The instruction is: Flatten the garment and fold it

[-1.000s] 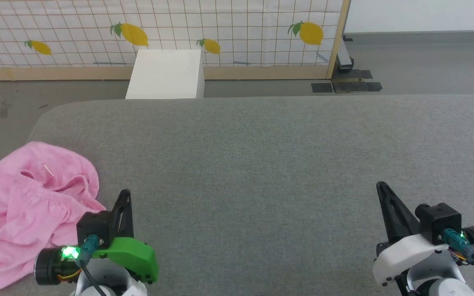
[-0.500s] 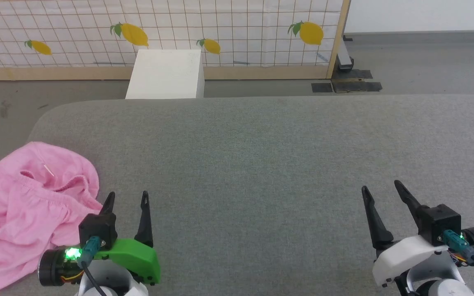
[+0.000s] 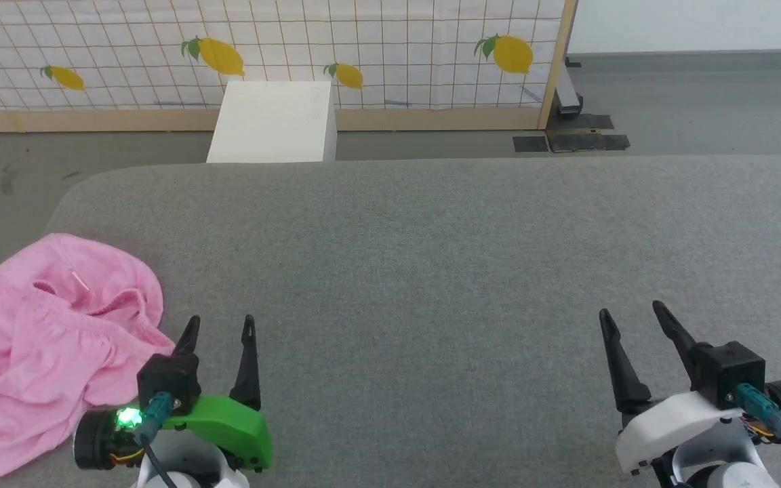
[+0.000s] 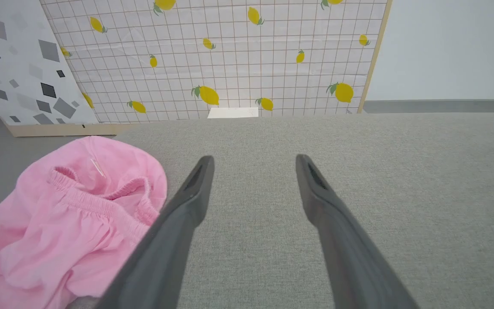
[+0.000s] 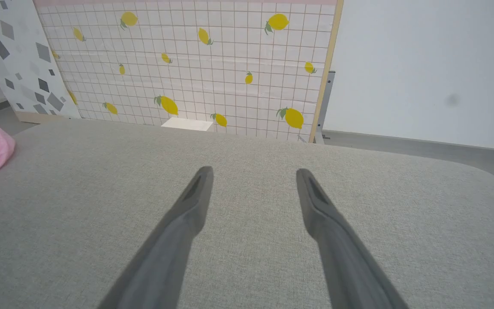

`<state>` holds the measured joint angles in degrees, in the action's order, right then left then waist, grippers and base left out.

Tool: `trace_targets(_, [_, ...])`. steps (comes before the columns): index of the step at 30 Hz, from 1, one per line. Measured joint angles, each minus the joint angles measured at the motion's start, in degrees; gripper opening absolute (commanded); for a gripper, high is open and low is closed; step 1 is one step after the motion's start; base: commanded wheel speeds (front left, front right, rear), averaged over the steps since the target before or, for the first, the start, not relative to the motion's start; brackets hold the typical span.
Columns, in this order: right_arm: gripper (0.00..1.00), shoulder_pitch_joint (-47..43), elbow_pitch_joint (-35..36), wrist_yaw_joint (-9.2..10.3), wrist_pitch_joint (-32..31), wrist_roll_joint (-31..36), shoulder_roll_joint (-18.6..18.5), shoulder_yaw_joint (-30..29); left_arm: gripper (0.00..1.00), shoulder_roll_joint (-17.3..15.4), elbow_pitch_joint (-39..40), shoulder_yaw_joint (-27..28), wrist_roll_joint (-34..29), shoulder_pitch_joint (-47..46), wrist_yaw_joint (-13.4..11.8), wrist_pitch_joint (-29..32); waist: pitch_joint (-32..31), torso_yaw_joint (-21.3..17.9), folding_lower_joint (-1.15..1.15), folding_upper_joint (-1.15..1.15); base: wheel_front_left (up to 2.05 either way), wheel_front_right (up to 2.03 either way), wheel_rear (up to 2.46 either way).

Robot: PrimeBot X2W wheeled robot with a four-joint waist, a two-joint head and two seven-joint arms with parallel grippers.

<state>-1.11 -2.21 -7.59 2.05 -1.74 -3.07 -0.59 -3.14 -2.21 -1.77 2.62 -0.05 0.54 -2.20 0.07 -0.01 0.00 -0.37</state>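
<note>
Noting pink garment [image 3: 45, 352] lying crumpled at left edge of grey counter [image 3: 431, 257], elastic band [image 4: 97, 202] showing. Holding left hand [image 3: 222, 318] wide, empty, just beside garment; holding right hand [image 3: 632, 309] wide, empty, near right edge.

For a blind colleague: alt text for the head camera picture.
A crumpled pink garment lies at the left edge of a grey padded surface. The left gripper, beside it, and the right gripper are open and empty; a lemon-print screen stands behind.
</note>
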Motion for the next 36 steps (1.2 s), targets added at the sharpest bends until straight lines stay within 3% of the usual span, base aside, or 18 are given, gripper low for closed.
trace_targets(25, [1.0,0.0,-1.1,0.0,3.2,-2.4,0.0,-1.4,1.0,0.0,-2.2,-2.3,2.6,-0.9,0.9,-3.4,0.1,1.2,0.0,0.0,0.0,0.0,0.0])
trace_targets(36, [1.0,0.0,-0.2,0.0,4.5,-2.4,0.0,-1.7,1.0,0.0,-2.8,-3.3,4.1,-2.3,1.0,-4.5,0.6,4.1,0.0,0.0,0.0,0.0,0.0])
